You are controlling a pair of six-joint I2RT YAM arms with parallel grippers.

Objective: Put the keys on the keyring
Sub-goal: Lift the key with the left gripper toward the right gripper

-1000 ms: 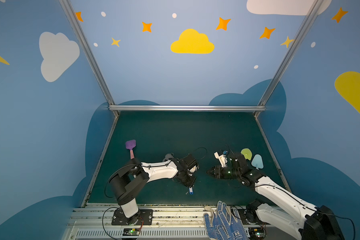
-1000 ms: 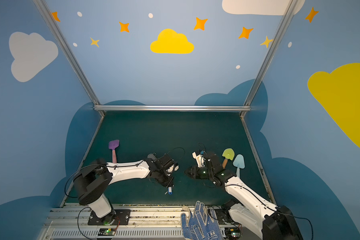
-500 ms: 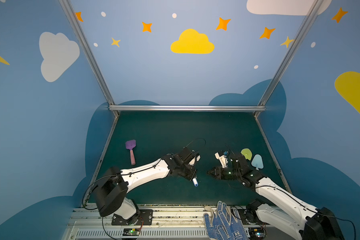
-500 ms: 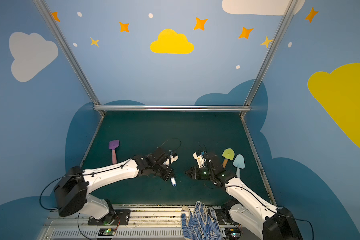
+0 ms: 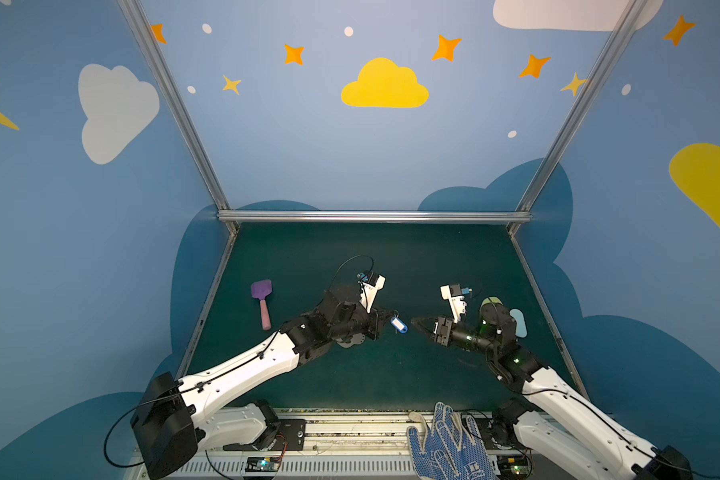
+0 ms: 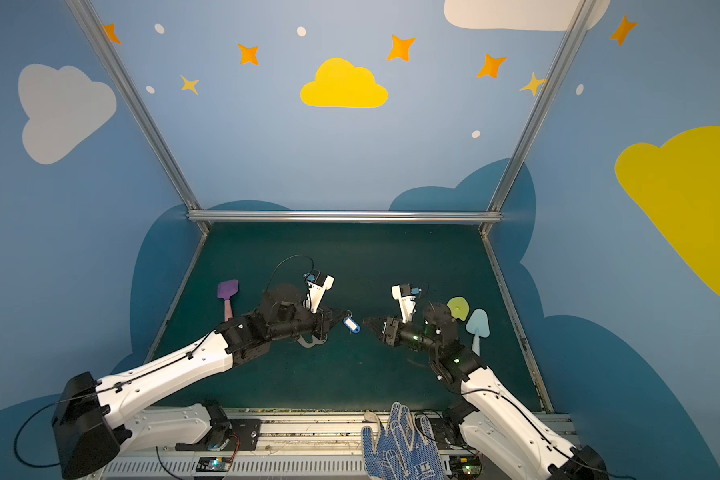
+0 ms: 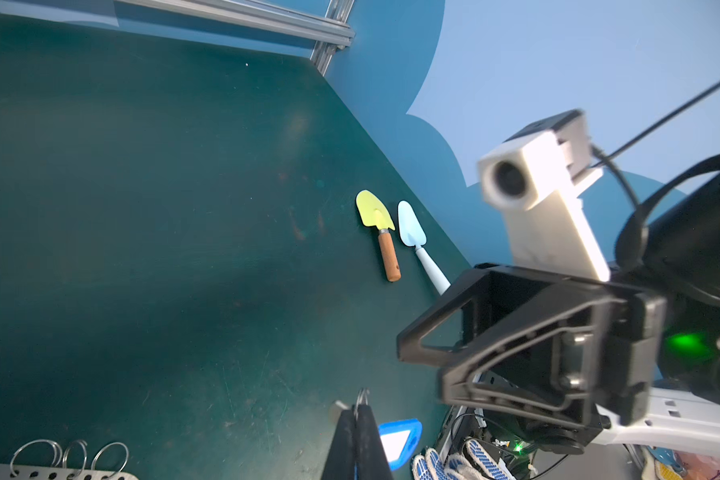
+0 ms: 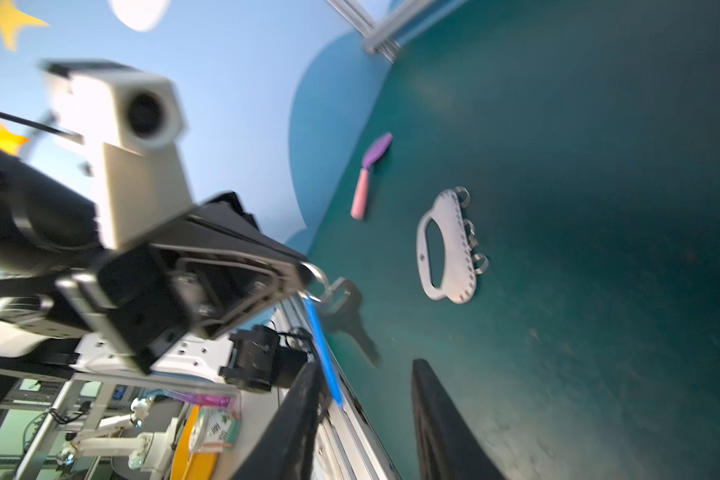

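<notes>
My left gripper (image 5: 385, 318) (image 6: 339, 318) is shut on the little metal ring of the keys. The blue tag with a white label (image 5: 398, 325) (image 6: 351, 325) hangs from it above the mat. The left wrist view shows the fingertips (image 7: 358, 409) pinching the ring, with the tag (image 7: 400, 440) beside them. My right gripper (image 5: 416, 323) (image 8: 366, 365) is open, pointing at the keys from close by. Its view shows the silvery key (image 8: 346, 307) dangling. The keyring (image 8: 447, 245), a grey D-shaped plate with split rings, lies flat, partly under my left wrist (image 5: 350, 343).
A purple-headed pink spatula (image 5: 261, 297) lies to the left. A yellow trowel (image 7: 375, 216) and a light blue one (image 7: 410, 224) lie by the right wall. Blue dotted gloves (image 5: 445, 444) rest on the front rail.
My left arm has stretched out and carried the keys up and to the right, close to the right gripper. The right gripper has opened a little wider.
</notes>
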